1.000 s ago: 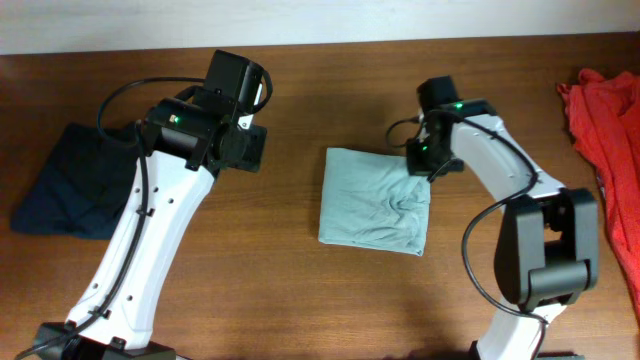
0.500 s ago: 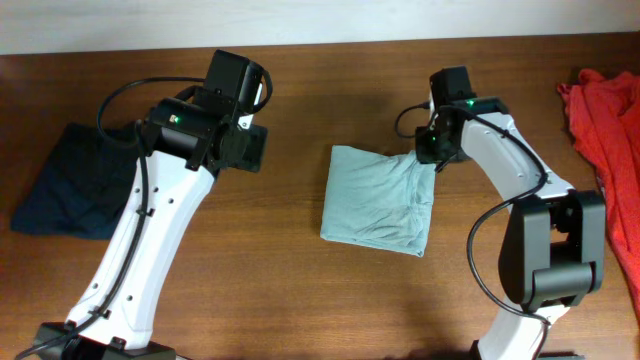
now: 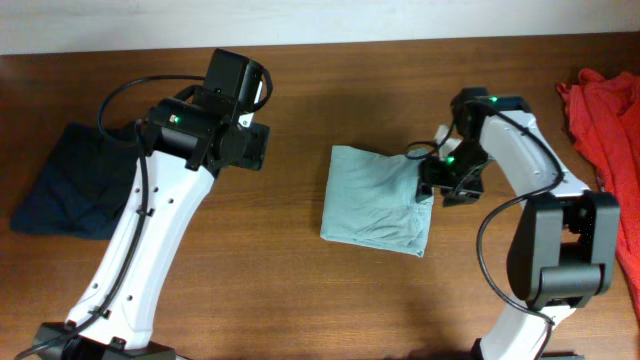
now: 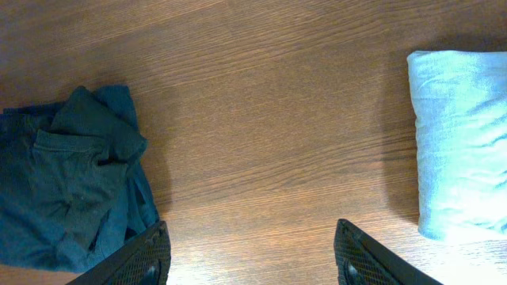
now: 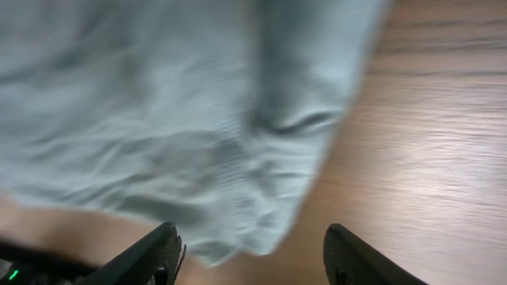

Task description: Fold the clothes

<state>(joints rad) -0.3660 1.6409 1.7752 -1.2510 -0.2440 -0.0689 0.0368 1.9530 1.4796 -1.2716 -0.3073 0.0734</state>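
Observation:
A pale grey-blue T-shirt (image 3: pixel 376 200) lies folded into a rough rectangle at the table's middle; its left edge shows in the left wrist view (image 4: pixel 462 142). The right gripper (image 3: pixel 447 184) hovers at the shirt's right edge, jaws open and empty, with the shirt's corner (image 5: pixel 190 142) blurred just ahead of the fingers (image 5: pixel 150 257). The left gripper (image 3: pixel 250 146) hangs open over bare wood between the shirt and a dark navy garment (image 3: pixel 75 180), crumpled at the far left (image 4: pixel 63 182). A red-orange garment (image 3: pixel 607 130) is heaped at the right edge.
Brown wooden table (image 3: pixel 330 290) with a white wall strip along the far edge. Bare wood lies between the navy garment and the shirt, and in front of the shirt.
The right gripper let go of the shirt's right edge, opened, and moved toward the front. The shirt's right side settled flat. The left arm stayed still.

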